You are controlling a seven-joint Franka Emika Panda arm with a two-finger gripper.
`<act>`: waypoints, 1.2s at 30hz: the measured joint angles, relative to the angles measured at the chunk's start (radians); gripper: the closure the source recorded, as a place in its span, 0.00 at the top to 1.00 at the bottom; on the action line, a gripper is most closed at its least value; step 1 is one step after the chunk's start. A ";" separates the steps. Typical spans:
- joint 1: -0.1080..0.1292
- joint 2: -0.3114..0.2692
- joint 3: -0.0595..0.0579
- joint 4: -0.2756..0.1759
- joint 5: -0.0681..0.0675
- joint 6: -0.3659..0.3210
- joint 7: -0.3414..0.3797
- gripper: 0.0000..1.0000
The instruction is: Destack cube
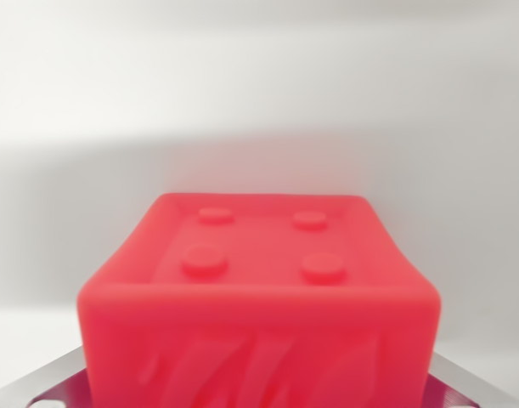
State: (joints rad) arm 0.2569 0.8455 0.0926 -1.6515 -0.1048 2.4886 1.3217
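Cube (257, 293), red and soft-looking, fills the lower middle of the wrist view, sitting squarely between the two metal fingers (59, 381), whose grey tips show only as slivers at the bottom corners, one on the wrist view's left and one on the wrist view's right. Each sliver lies right against a side wall of the cube, with no gap that I can make out, so I judge the fingers to be clamped on it (though the contact itself lies below the edge of the picture). Its studded face, with four round bumps, is tilted toward the camera, and no side looks longer than another. Beyond it lies only a pale, blurred bench (259, 127); no second cube shows, so whether it is off the stack cannot be told.
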 joint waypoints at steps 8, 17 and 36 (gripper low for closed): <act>0.001 0.001 -0.001 0.001 0.000 0.001 0.000 1.00; 0.001 0.004 -0.001 0.002 0.000 0.002 0.000 1.00; 0.001 0.005 -0.001 0.002 0.000 0.003 0.000 1.00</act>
State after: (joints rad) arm 0.2580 0.8504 0.0911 -1.6493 -0.1048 2.4915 1.3218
